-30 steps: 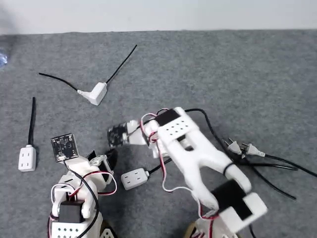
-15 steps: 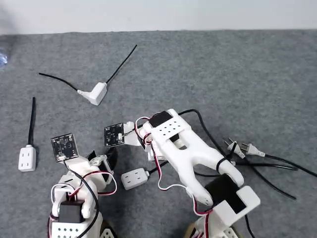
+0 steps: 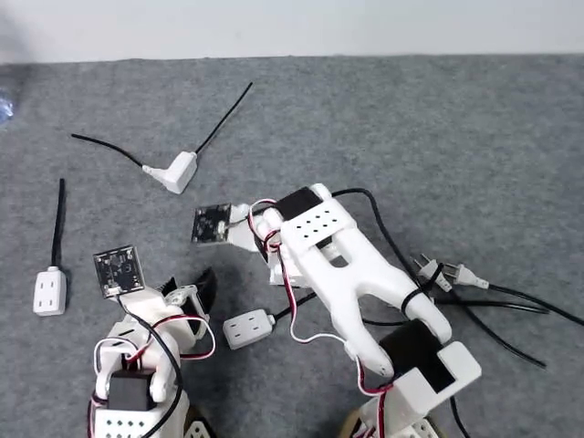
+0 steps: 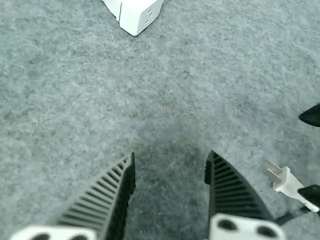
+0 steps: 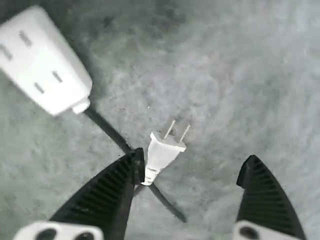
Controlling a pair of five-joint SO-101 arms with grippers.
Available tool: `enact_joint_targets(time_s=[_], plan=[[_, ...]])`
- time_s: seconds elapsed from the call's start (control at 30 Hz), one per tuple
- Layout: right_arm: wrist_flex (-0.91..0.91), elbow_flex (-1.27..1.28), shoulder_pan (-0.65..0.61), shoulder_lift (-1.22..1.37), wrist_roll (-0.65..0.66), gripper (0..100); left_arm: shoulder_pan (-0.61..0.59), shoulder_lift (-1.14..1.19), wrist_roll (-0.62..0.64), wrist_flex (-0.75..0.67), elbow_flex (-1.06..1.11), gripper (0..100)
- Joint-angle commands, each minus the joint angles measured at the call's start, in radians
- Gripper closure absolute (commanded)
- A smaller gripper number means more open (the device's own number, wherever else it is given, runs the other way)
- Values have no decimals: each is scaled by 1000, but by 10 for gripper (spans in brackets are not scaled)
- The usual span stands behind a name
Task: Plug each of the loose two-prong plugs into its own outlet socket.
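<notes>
In the right wrist view, a loose white two-prong plug (image 5: 162, 149) lies on the grey carpet with a black cord, close to one finger (image 5: 107, 195) of my right gripper (image 5: 194, 157). That gripper is open and holds nothing. A white outlet socket (image 5: 42, 67) lies just beyond the plug, and the same socket (image 3: 248, 328) lies between the two arms in the high view. My left gripper (image 4: 170, 160) is open over bare carpet, with another white socket (image 4: 134, 12) far ahead and a plug (image 4: 282, 179) off to one side. Two more plugs (image 3: 443, 271) lie at the right.
A white socket (image 3: 50, 290) with a black cord lies at the left edge. An angled white socket (image 3: 173, 171) with two black cords sits at the far left. Black cables (image 3: 511, 306) trail across the carpet to the right of the right arm.
The right arm's wrist has swung a little left and toward the far side of the table. The left arm has stayed still.
</notes>
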Motion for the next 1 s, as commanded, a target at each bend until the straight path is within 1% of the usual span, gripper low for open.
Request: enact_joint_targets(time_s=[0.0, 0.1, 0.17, 0.23, 0.3, 0.43, 0.57, 0.63, 0.7, 0.83, 0.97], plan=[[-28, -54, 19, -62, -245, 746, 5, -12, -8, 3, -10, 782], [-30, -37, 24, -74, -471, 831, 5, -12, -8, 3, -10, 782], [-48, -11, 21, -74, -543, 871, 5, -12, -8, 3, -10, 782], [-85, 23, 21, -74, -543, 883, 5, -12, -8, 3, -10, 782], [-116, 57, 24, -74, -542, 872, 5, -12, -8, 3, -10, 782], [-140, 112, 24, -74, -545, 823, 5, -12, -8, -6, -10, 782], [-108, 123, 24, -84, -537, 770, 5, -12, -8, -11, -10, 782], [-101, 123, 22, -76, -534, 768, 5, -12, -8, -11, -10, 782], [-99, 123, 24, -76, -494, 768, 5, -12, -8, -11, -10, 782], [-105, 138, 61, -74, -465, 768, 5, -12, -8, -11, -10, 782], [-174, 199, 68, -74, -466, 768, 5, -12, -8, -11, -10, 782]])
